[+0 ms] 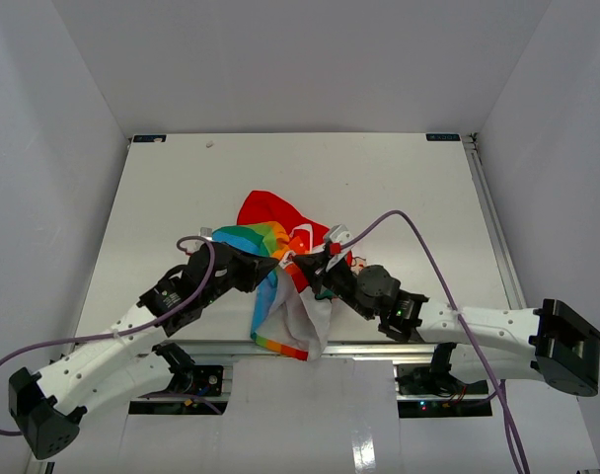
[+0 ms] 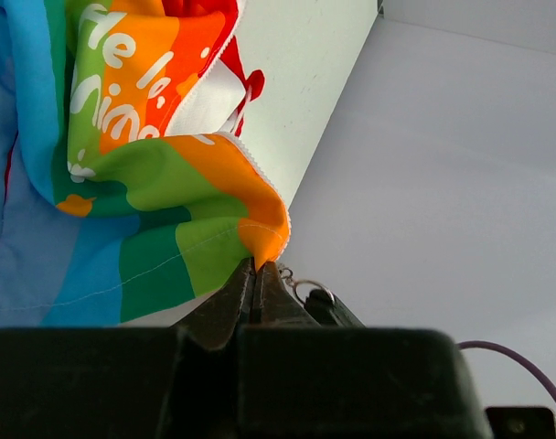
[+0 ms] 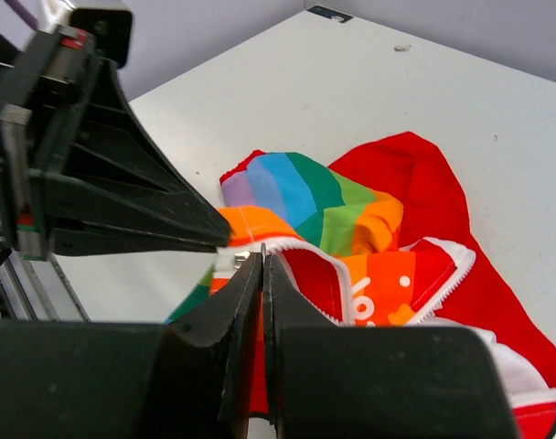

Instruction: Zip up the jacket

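The jacket lies crumpled near the table's front edge, with rainbow stripes, red lining and white zipper teeth. My left gripper is shut on an orange corner of the jacket at the zipper's end; its tips meet in the left wrist view. My right gripper is right next to it. In the right wrist view the right gripper is shut on a thin metal zipper pull beside the silver slider. The pull ring shows next to the left jaws. The left gripper's black fingers fill the right wrist view's left side.
The white table is walled in by white panels at the back and sides. Part of the jacket hangs over the front edge. Purple cables loop over both arms. A metal rail runs along the table's right side.
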Robot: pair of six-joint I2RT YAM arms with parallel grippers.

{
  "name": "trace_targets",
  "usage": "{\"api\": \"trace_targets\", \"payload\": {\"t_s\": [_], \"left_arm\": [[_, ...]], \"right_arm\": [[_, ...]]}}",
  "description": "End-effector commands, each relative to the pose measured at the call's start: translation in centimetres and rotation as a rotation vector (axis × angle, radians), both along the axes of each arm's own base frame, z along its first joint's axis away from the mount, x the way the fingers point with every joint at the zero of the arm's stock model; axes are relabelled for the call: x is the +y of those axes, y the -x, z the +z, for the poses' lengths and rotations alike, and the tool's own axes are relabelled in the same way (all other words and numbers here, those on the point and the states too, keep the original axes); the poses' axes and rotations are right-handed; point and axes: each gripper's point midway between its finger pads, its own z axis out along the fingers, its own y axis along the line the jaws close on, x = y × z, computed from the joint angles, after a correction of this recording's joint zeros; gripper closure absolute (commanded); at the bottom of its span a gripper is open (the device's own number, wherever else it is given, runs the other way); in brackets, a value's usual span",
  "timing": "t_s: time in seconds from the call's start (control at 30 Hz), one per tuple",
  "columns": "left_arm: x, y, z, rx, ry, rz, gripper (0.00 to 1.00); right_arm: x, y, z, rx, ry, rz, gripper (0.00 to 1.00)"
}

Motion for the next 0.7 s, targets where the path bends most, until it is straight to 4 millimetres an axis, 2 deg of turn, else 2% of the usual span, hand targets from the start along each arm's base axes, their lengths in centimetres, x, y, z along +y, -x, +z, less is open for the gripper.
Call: {"api": "trace_targets", "payload": {"t_s": [0.0,0.4,0.67], "left_arm": [[1.2,0.4,0.9,-0.030,0.044,0.043,1.00],[1.9,1.9,0.8,-0.093,0.018,-0.020,1.00],[2.6,2.5,1.3,-0.134,0.010,-0.031,1.00]], "right_arm": [[-1.7,-0.9,1.3,0.013,-0.107,-0.104,0.92],[-1.7,-3.2,1.6,-0.010,-0.094,-0.209,0.92],[-1.1,-4.2,1.3,0.002,-0.089,-0.203,0.92]]}}
